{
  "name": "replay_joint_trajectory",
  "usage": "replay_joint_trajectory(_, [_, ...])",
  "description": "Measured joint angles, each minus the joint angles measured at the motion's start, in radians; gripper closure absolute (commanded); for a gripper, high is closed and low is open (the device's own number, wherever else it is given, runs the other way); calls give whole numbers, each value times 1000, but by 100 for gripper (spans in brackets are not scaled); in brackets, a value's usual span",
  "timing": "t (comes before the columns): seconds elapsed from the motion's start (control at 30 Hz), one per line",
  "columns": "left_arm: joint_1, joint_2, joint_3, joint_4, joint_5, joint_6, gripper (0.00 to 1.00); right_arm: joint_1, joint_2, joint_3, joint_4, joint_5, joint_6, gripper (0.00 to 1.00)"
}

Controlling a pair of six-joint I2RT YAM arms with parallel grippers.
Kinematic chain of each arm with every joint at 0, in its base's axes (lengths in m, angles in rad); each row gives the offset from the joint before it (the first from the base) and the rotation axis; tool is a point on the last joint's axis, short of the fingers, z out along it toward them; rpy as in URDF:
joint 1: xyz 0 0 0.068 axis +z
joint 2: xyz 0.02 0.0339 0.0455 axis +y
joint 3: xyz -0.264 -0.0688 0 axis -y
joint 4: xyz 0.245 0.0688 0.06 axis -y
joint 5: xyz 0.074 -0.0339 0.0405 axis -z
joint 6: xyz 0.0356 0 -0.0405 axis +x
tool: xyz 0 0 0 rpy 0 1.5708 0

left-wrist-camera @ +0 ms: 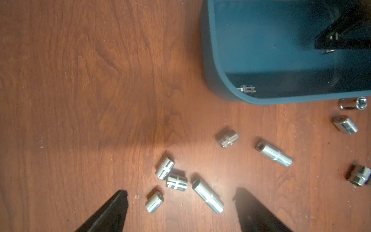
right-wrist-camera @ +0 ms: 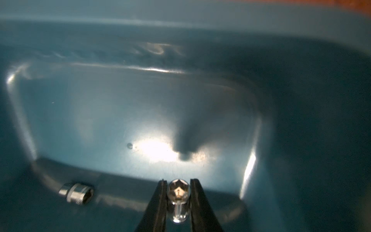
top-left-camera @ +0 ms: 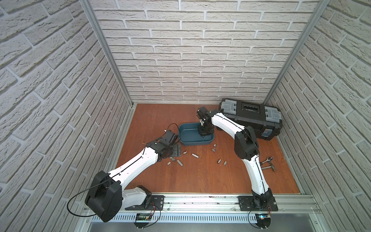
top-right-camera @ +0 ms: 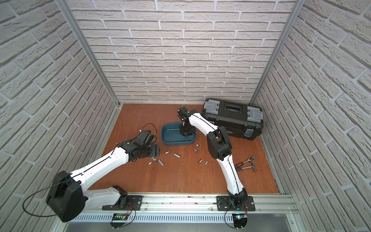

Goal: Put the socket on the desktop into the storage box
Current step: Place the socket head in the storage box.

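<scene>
The teal storage box (top-left-camera: 192, 142) (top-right-camera: 176, 143) stands on the wood-grain desktop (top-left-camera: 200, 176). My right gripper (right-wrist-camera: 178, 181) (top-left-camera: 202, 135) reaches down inside the box and is shut on a chrome socket (right-wrist-camera: 178, 189), held just above the box floor. A second socket (right-wrist-camera: 77, 193) (left-wrist-camera: 246, 89) lies against the box's inner wall. My left gripper (left-wrist-camera: 180, 192) (top-left-camera: 176, 151) hovers open over the desktop beside the box's near left corner. Several loose sockets lie below it, among them a short one (left-wrist-camera: 154, 201) and a long one (left-wrist-camera: 207, 198) between its fingers.
More sockets (top-left-camera: 219, 161) (top-left-camera: 213, 147) are scattered in front of the box. A black toolbox (top-left-camera: 251, 116) stands at the back right. A hammer and ratchet (top-left-camera: 269, 167) lie by the right wall. A grey aluminium rail (top-left-camera: 200, 200) runs along the front edge.
</scene>
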Motion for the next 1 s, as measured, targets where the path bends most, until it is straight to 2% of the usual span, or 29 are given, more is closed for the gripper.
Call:
replay_joint_trajectory(0.2, [3, -12, -15, -12, -5, -23, 12, 0, 23, 16, -10, 1, 0, 75])
replay_joint_trajectory(0.47, [4, -31, -47, -18, -10, -49, 12, 0, 23, 24, -15, 5, -4, 66])
replay_joint_trajectory(0.77, [4, -38, -55, -27, -10, -71, 12, 0, 23, 14, -14, 10, -6, 65])
replay_joint_trajectory(1.0, [4, -37, -63, -29, -9, -75, 14, 1, -24, -58, 6, 11, -10, 63])
